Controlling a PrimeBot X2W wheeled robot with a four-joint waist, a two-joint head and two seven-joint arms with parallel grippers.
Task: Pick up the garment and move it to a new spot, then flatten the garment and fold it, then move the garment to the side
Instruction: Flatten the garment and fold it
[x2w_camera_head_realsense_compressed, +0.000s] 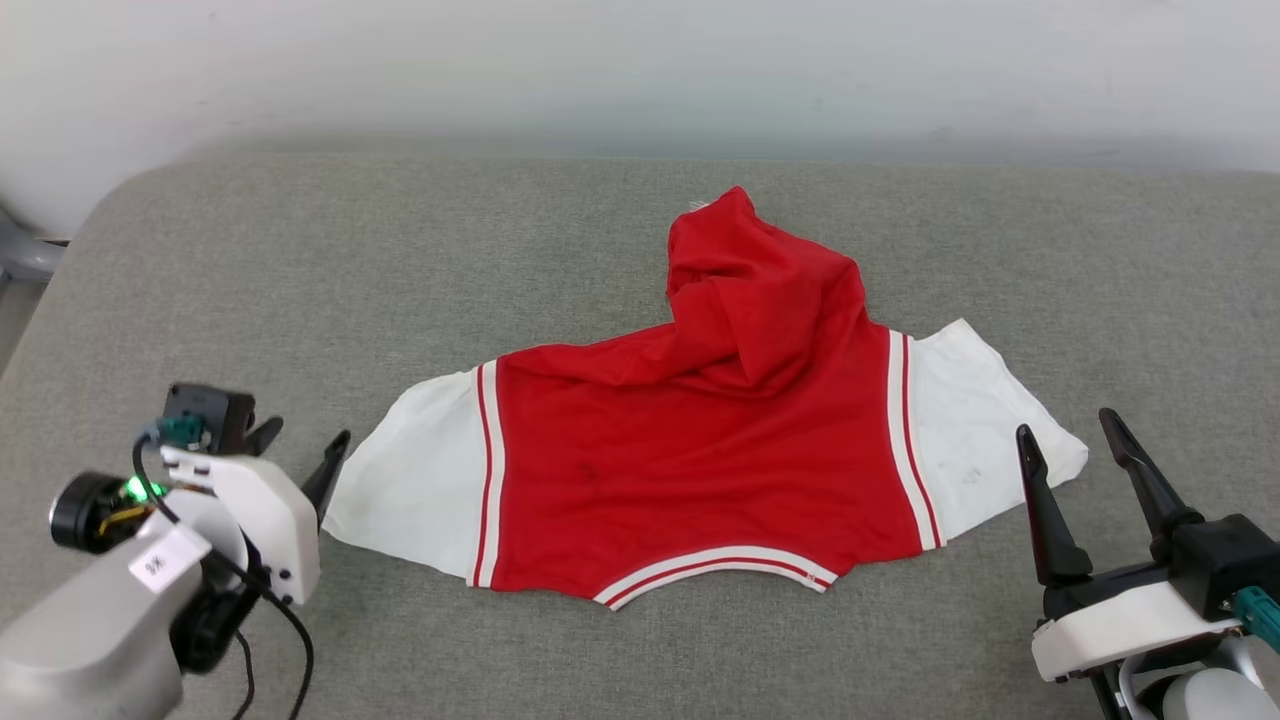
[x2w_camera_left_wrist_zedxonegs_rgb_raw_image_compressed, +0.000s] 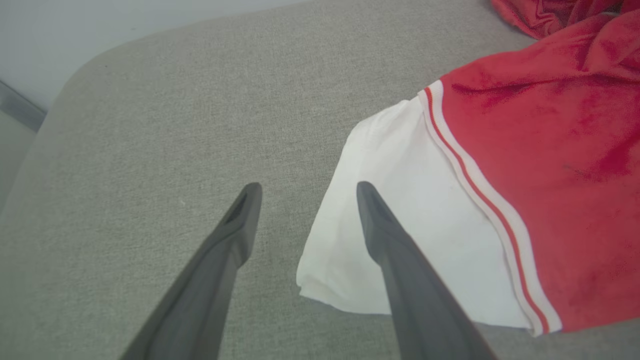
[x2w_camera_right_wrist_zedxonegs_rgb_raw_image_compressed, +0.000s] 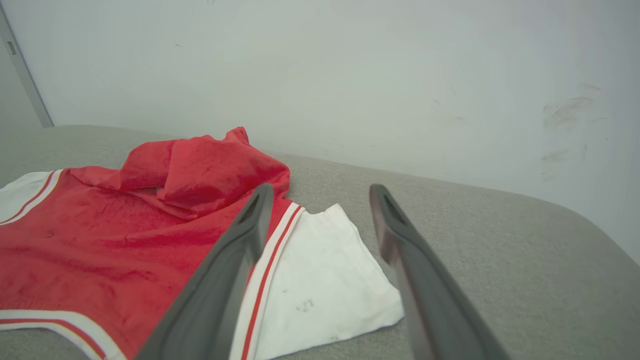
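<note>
Garment (x2w_camera_head_realsense_compressed: 700, 450) lies mid-frame on the grey surface (x2w_camera_head_realsense_compressed: 300, 260), its top bunched. Left gripper (x2w_camera_head_realsense_compressed: 309, 432) and right gripper (x2w_camera_head_realsense_compressed: 1066, 424) flank the sleeves, jaws wide and empty. Best pinch the heap's edge and draw it flat.

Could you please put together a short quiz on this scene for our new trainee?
1. True or false: the left gripper is clamped on the garment.
2. Which part of the garment is bunched up? A) its far red part B) its left sleeve C) its right sleeve
3. Fill in: both sleeves are ___ in colour.
Key: 1 false, it stands open; 2 A; 3 white.
</note>
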